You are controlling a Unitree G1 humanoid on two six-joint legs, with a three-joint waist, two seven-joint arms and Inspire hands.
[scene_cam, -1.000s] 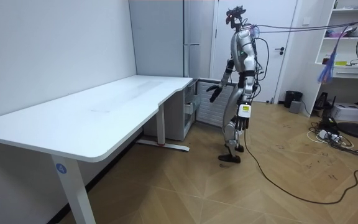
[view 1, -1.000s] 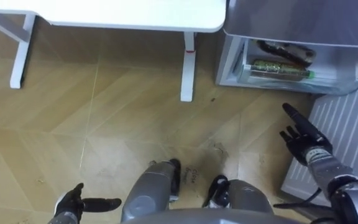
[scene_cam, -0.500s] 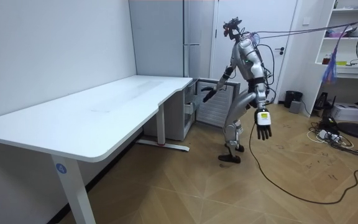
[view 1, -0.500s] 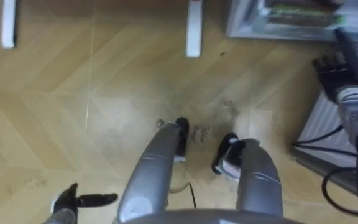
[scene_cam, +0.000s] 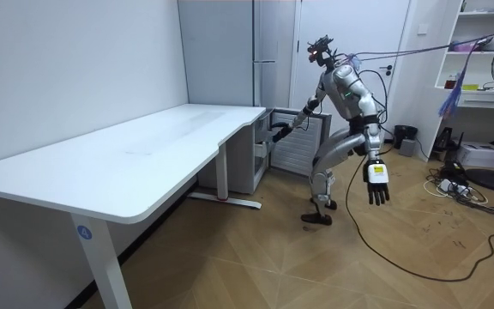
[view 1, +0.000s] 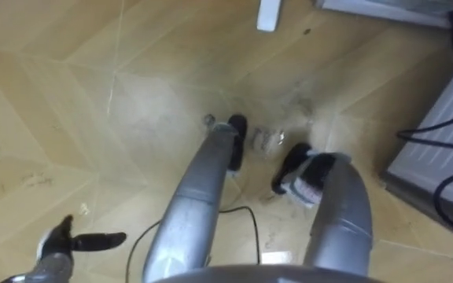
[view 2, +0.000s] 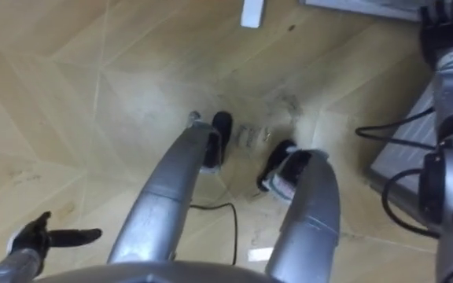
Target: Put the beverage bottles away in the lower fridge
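Observation:
I stand bent forward in front of the tall grey fridge, whose lower compartment is open. A strip of that compartment's edge lies along the top right of the eye views. My right hand reaches up to that edge, and its fingers run out of the picture. In the room view the right hand is at the open compartment. My left hand hangs low behind me at the lower left, open with straight fingers and empty. It is the left hand near the room view's right.
The fridge's white ribbed door stands open at my right. A white desk stretches to my left, and its leg foot is just ahead on the wooden floor. A shelf unit and fan stand behind me.
I have bent further forward, so the eye views have swung down to the floor. My right hand has gone on towards the fridge; my left arm has swung back and out.

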